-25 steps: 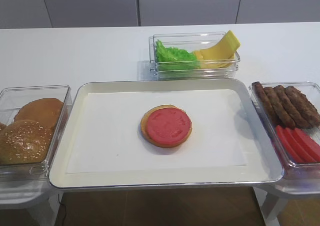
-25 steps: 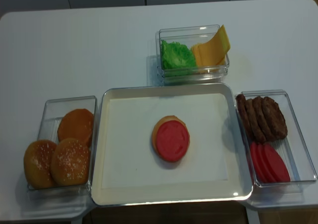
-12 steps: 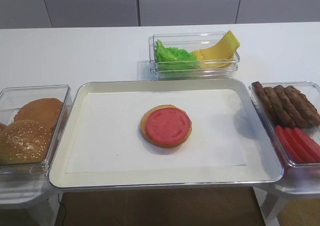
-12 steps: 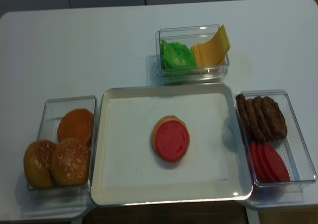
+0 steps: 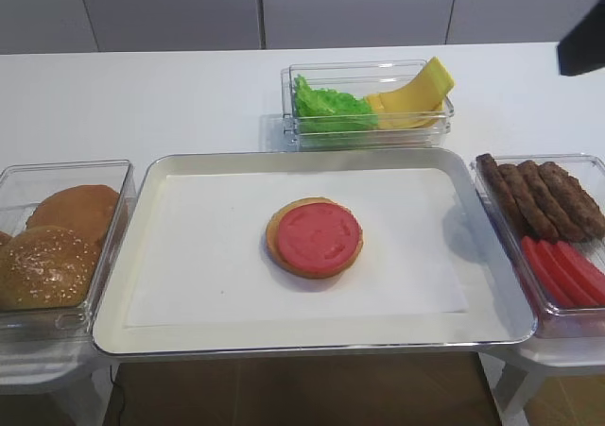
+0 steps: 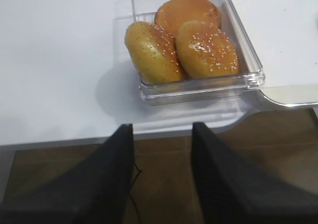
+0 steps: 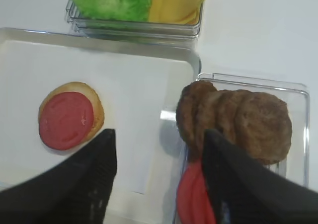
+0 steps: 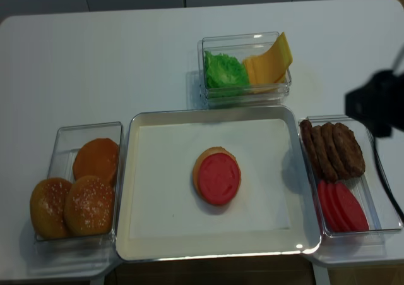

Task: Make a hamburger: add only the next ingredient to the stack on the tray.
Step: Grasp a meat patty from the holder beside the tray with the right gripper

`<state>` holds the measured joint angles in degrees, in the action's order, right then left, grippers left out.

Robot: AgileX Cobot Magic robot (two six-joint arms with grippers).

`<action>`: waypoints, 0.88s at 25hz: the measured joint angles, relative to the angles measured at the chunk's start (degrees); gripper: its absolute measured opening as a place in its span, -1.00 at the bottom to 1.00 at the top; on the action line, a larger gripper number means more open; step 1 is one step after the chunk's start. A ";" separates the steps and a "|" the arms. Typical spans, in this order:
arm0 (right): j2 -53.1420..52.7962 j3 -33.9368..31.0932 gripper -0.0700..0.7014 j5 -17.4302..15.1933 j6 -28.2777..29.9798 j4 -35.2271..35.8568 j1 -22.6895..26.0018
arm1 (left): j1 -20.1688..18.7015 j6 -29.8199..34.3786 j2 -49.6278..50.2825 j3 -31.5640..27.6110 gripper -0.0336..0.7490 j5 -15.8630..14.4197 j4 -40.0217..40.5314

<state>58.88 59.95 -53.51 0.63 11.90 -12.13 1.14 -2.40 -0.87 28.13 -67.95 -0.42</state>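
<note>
Several dark-brown meat patties [image 5: 544, 199] [image 8: 334, 149] [image 7: 238, 122] stand overlapped at the far end of a clear box right of the tray. The stack [image 5: 314, 237] [image 8: 217, 176] [image 7: 69, 115], a tan bun base under a red disc, lies mid-tray on the white paper. The silvery tray [image 5: 189, 256] [image 8: 164, 184] fills the centre. My right gripper [image 7: 159, 134] hangs open and empty above the far end of the patty box; its arm [image 8: 379, 102] [image 5: 581, 43] shows as a dark blur. My left gripper [image 6: 161, 126] is open and empty off the table's front edge.
Red slices [image 5: 567, 270] share the patty box at its near end. A clear box of lettuce and yellow cheese [image 5: 369, 105] stands behind the tray. Sesame buns [image 5: 57, 242] [image 6: 184, 40] fill the clear box on the left.
The right arm has come into both overhead views from the right edge, near the patty box. Food and tray have not moved.
</note>
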 joint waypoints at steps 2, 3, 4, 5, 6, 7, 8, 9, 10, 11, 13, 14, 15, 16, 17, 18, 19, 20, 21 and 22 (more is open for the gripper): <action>4.95 3.28 0.25 -1.18 -3.02 -3.04 -2.83 | 0.00 0.00 0.00 0.00 -0.17 0.00 0.00; 7.55 4.51 0.25 -1.80 -4.86 -5.14 -4.30 | 0.00 0.00 0.00 0.00 -0.17 0.00 0.00; 9.73 5.92 0.25 -2.59 -6.55 -6.91 -5.49 | 0.00 0.00 0.00 0.00 -0.17 0.00 0.00; 12.24 7.29 0.25 -3.41 -7.98 -8.98 -6.79 | 0.00 0.00 0.00 0.00 -0.17 0.00 0.00; 14.71 8.56 0.25 -4.06 -9.55 -10.76 -7.92 | 0.00 0.00 0.00 0.00 -0.17 0.00 0.00; 17.05 9.53 0.25 -4.80 -11.06 -11.90 -8.69 | 0.00 0.00 0.00 0.00 -0.17 0.00 0.00; 18.99 10.64 0.25 -5.49 -12.35 -13.58 -9.44 | 0.00 0.00 0.00 0.00 -0.17 0.00 0.00; 21.19 11.67 0.25 -6.11 -13.60 -14.76 -9.87 | 0.00 0.00 0.00 0.00 -0.17 0.00 0.00; 23.28 12.62 0.24 -6.56 -14.45 -15.54 -10.11 | 0.00 0.00 0.00 0.00 -0.17 0.00 0.00; 24.92 13.30 0.24 -6.97 -14.95 -16.07 -10.11 | 0.00 0.00 0.00 0.00 -0.17 0.00 0.00; 28.21 14.42 0.24 -7.54 -15.28 -16.91 -10.11 | 0.00 0.00 0.00 0.00 -0.17 0.00 0.00; 29.57 14.84 0.24 -7.62 -15.37 -17.03 -10.11 | 0.00 0.00 0.00 0.00 -0.17 0.00 0.00; 30.59 15.12 0.24 -7.76 -15.37 -17.10 -10.11 | 0.00 0.00 0.00 0.00 -0.17 0.00 0.00; 31.73 15.25 0.24 -7.80 -15.50 -17.16 -10.11 | 0.00 0.00 0.00 0.00 -0.17 0.00 0.00; 32.80 15.30 0.24 -7.91 -15.50 -17.16 -10.14 | 0.00 0.00 0.00 0.00 -0.17 0.00 0.00; 33.65 15.30 0.24 -8.04 -15.50 -17.23 -10.24 | 0.00 0.00 0.00 0.00 -0.17 0.00 0.00; 34.65 15.30 0.24 -8.03 -15.50 -17.30 -10.24 | 0.00 0.00 0.00 0.00 -0.17 0.00 0.00; 35.56 15.30 0.24 -8.03 -15.54 -17.69 -10.24 | 0.00 0.00 0.00 0.00 -0.17 0.00 0.00; 36.39 15.30 0.24 -8.03 -15.54 -18.23 -10.26 | 0.00 0.00 0.00 0.00 -0.17 0.00 0.00; 36.88 15.30 0.24 -8.03 -15.64 -18.71 -10.37 | 0.00 0.00 0.00 0.00 -0.17 0.00 0.00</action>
<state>95.76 75.24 -61.55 -15.01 -6.81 -22.50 1.14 -2.40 -0.87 28.13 -67.95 -0.42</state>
